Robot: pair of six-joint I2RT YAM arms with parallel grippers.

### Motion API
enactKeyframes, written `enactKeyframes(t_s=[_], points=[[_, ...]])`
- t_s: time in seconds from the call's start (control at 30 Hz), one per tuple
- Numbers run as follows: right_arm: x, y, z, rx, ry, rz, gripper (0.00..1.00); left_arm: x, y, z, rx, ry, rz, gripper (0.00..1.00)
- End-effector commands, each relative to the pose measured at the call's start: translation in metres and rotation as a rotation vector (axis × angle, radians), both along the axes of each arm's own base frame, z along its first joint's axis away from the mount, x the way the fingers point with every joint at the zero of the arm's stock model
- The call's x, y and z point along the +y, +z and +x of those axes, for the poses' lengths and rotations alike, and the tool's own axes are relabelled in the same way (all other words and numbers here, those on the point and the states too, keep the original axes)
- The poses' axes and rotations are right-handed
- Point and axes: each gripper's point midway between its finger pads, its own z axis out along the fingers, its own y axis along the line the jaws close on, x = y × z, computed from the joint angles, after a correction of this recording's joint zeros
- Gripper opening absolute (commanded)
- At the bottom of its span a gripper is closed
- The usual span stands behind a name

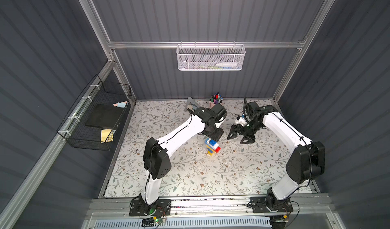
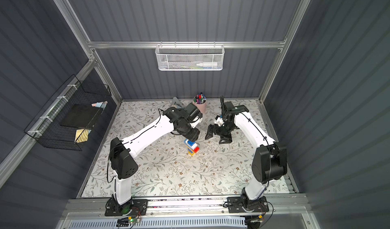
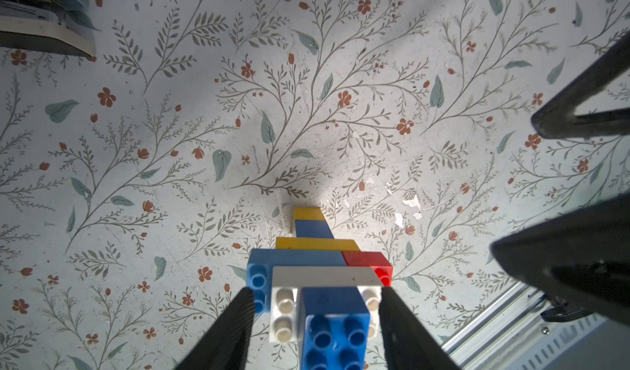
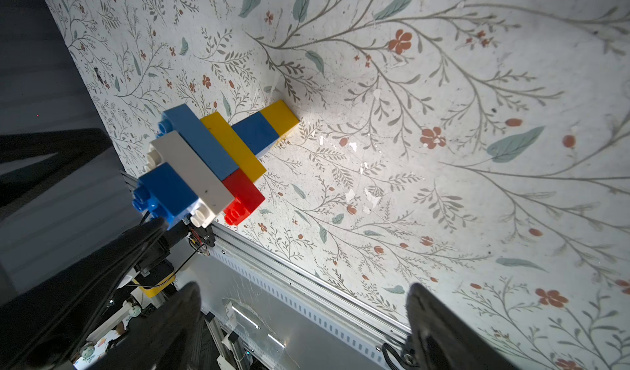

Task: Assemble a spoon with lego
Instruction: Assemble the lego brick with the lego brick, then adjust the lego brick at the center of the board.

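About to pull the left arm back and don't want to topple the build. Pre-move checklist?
1. Left hand open: ok, gaps show on both sides of the top blue brick.
2. Left fingers clear of the white brick: cannot tell, they sit right at its ends.
3. Spoon upright on its yellow end: ok.
4. Bricks fully seated: ok, no gaps seen in either wrist view.
5. Right hand open, empty, apart from the spoon: ok.
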Motion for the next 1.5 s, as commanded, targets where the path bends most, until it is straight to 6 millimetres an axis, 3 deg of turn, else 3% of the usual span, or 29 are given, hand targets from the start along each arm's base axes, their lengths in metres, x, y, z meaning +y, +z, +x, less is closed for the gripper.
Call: enactKeyframes(t_s=[0.0,0.1,0.2,0.27,0.37,0.47,0.53,0.73,0.97,1.17,1.47], points=[[0.005,0.006,0.000,0.005,0.001,0.031,0.94,-0.001,0.025,0.003,-0.024,0.012,-0.056,0.65],[0.014,0.009,-0.002,-0.006,0.029,0.061,0.97,0.005,0.036,0.012,-0.045,0.047,-0.078,0.73],[0.028,0.014,-0.003,-0.045,0.084,0.088,0.99,0.023,0.059,0.031,-0.090,0.141,-0.148,0.85],[0.039,0.017,-0.004,-0.078,0.139,0.093,0.99,0.046,0.077,0.049,-0.159,0.248,-0.186,0.95],[0.055,0.014,-0.006,-0.096,0.204,0.094,0.99,0.093,0.101,0.069,-0.232,0.439,-0.251,0.99],[0.068,0.008,-0.009,-0.111,0.273,0.075,0.99,0.146,0.107,0.078,-0.271,0.644,-0.276,0.99],[0.079,0.004,-0.010,-0.144,0.335,0.044,0.99,0.169,0.104,0.075,-0.281,0.724,-0.289,0.99],[0.096,-0.017,-0.001,-0.218,0.491,-0.138,0.99,0.191,0.097,0.058,-0.306,0.789,-0.292,0.99],[0.117,-0.025,-0.006,-0.240,0.557,-0.119,0.98,0.203,0.090,0.048,-0.307,0.809,-0.250,0.99],[0.116,-0.047,-0.004,-0.225,0.583,-0.221,0.86,0.207,0.086,0.044,-0.312,0.812,-0.244,0.99],[0.122,-0.041,0.006,-0.277,0.573,-0.232,0.75,0.209,0.076,0.041,-0.295,0.812,-0.227,0.99]])
